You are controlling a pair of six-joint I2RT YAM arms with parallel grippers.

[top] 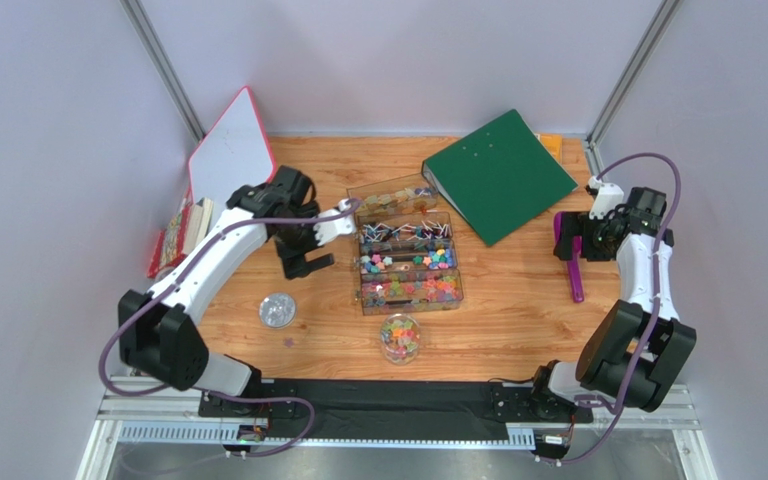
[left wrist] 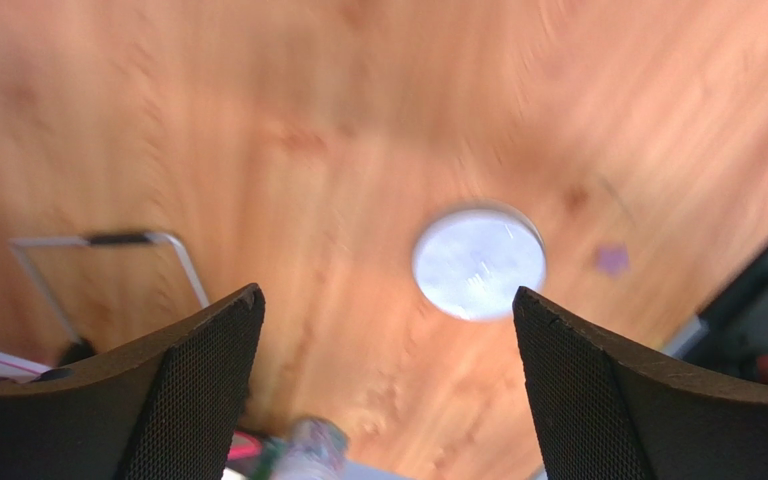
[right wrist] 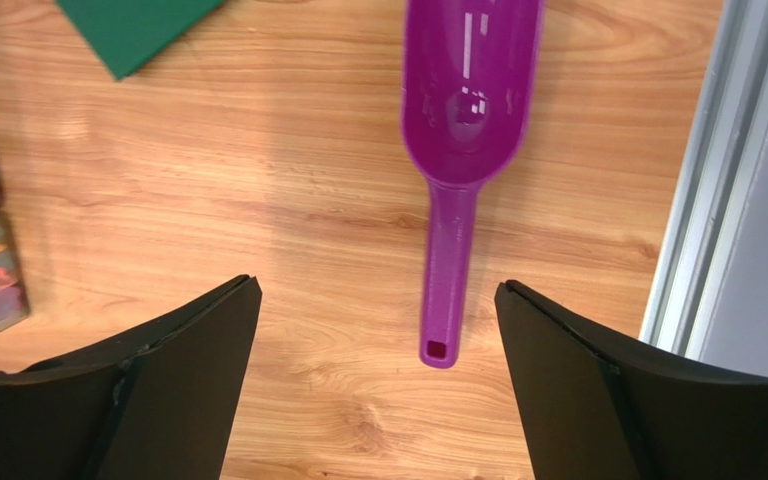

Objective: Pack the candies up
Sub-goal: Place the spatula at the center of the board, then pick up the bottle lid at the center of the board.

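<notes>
White arms (top: 213, 252), black joints (top: 170, 345), purple cables (top: 105, 362)

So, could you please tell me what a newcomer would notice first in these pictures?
The eye goes first to the clear box of bright candies at the centre of the table, with a small round tub of more just nearer the arms. Next comes the purple scoop lying flat at the right, below the open right hand, and the green binder at the back.
</notes>
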